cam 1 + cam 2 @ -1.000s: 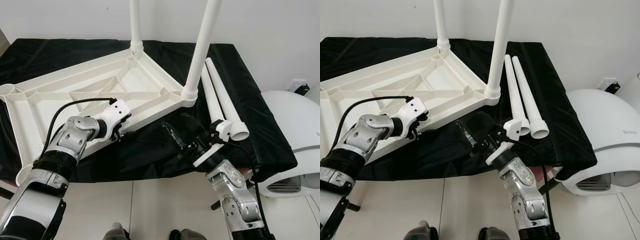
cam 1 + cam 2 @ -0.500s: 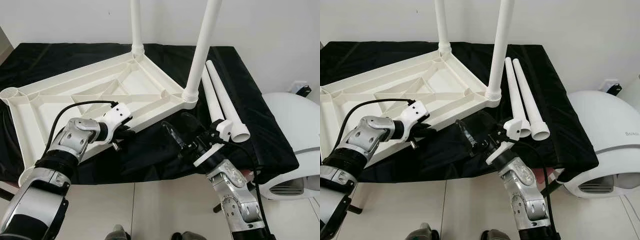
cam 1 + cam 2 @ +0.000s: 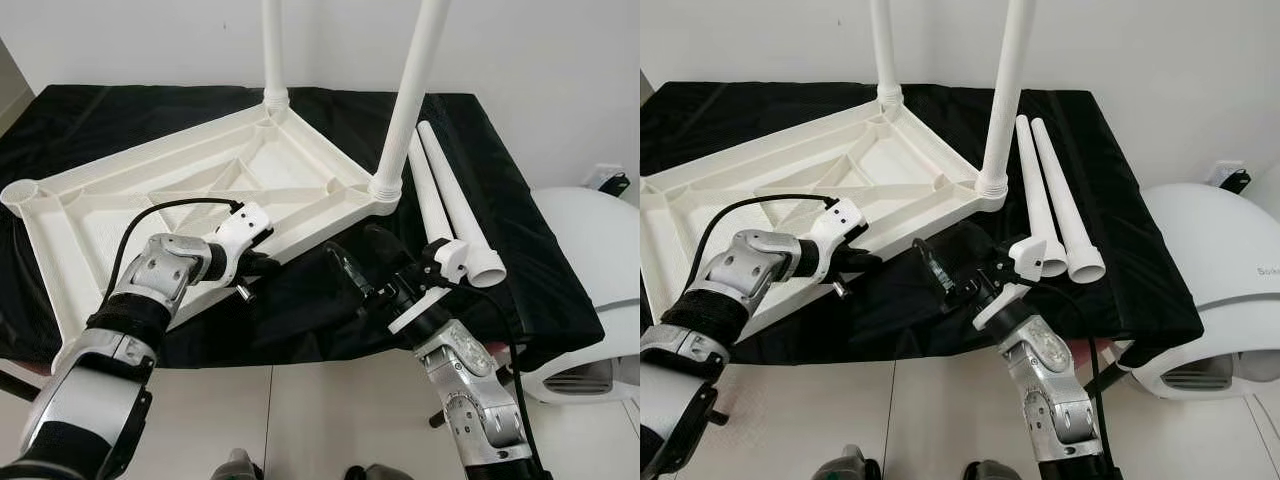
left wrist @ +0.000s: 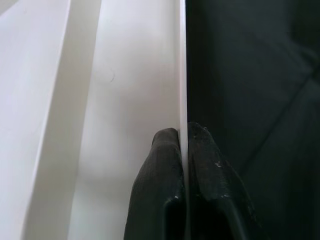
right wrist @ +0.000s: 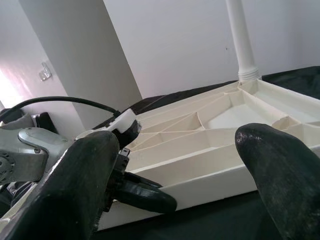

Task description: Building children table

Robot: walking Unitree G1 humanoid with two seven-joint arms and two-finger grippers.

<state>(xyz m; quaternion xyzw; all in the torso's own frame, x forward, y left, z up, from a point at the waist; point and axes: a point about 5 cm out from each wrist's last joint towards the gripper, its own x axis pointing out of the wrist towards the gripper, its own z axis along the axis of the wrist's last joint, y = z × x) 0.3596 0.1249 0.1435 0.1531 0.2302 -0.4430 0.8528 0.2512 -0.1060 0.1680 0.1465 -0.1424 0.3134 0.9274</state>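
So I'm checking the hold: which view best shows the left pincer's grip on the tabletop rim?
The left wrist view: its fingers pinch the tabletop rim. The eye views show the left pincer from outside.

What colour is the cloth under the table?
Black. The cloth shows best in the left eye view.

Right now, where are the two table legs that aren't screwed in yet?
The two loose legs lie side by side on the black cloth, on the robot's right, just beyond the right hand and beside the upturned tabletop.

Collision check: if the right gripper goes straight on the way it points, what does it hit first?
Probably the wall behind the table or a standing leg, as it points slightly upward, above the near rim of the upturned tabletop. The right gripper is open; depth is unclear.
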